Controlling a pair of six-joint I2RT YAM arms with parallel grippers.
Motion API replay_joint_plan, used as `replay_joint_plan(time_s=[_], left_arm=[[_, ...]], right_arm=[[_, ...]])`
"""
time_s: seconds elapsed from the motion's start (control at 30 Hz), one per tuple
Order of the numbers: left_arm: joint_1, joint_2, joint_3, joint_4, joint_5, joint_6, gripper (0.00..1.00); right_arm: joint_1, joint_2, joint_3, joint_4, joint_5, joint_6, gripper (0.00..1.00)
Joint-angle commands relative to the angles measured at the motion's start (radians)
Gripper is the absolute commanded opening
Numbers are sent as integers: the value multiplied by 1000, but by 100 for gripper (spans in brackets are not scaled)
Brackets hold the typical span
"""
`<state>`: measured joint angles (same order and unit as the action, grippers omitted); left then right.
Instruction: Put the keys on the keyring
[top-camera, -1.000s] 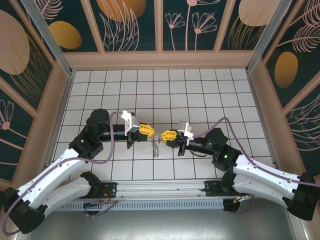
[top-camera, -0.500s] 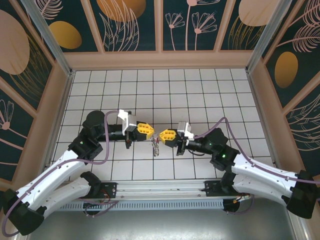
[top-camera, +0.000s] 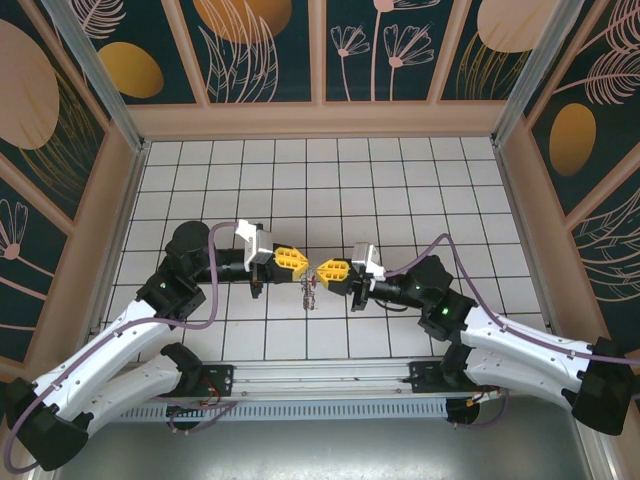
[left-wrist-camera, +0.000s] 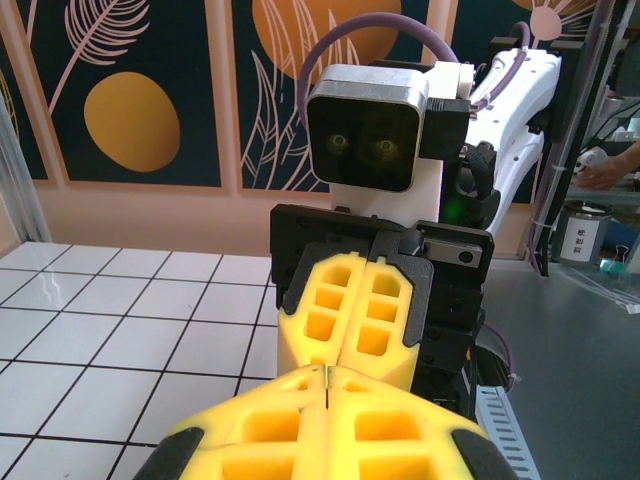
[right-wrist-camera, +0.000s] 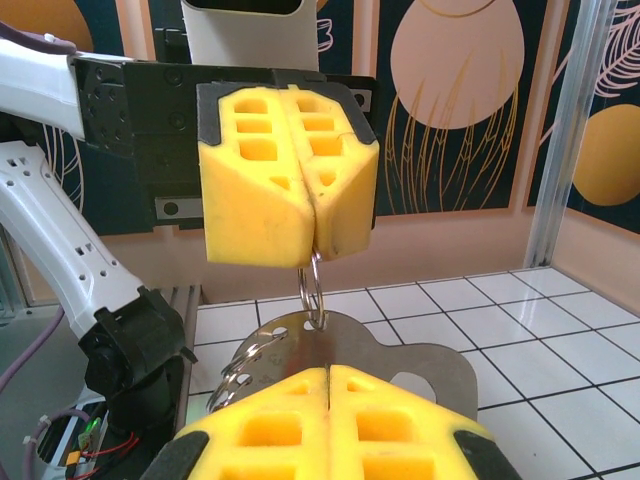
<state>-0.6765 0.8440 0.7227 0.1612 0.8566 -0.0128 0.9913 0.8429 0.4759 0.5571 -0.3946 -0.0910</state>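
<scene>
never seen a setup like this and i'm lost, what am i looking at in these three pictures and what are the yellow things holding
This is a robot with two arms bolted at the near edge of a white tiled table. One picture looks down from above and behind the arms. The other two come from a small camera on each wrist, so each shows its own yellow fingers at the bottom and the other arm ahead.

The yellow blocks are two-finger grippers. In the right wrist picture, the left gripper is shut on a thin wire keyring. The right gripper is shut on a flat silvery key. The ring appears to pass through the key's hole. From above, a small metal bundle dangles between the grippers.
</scene>
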Motion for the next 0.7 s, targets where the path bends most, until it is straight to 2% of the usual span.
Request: replay_joint_plan(time_s=[0.0, 0.67], left_arm=[[-2, 0, 0, 37, 26, 2, 0], [-2, 17, 9, -2, 19, 35, 0]], right_arm=[[8, 2, 33, 59, 2, 7, 0], [6, 12, 44, 67, -4, 17, 0]])
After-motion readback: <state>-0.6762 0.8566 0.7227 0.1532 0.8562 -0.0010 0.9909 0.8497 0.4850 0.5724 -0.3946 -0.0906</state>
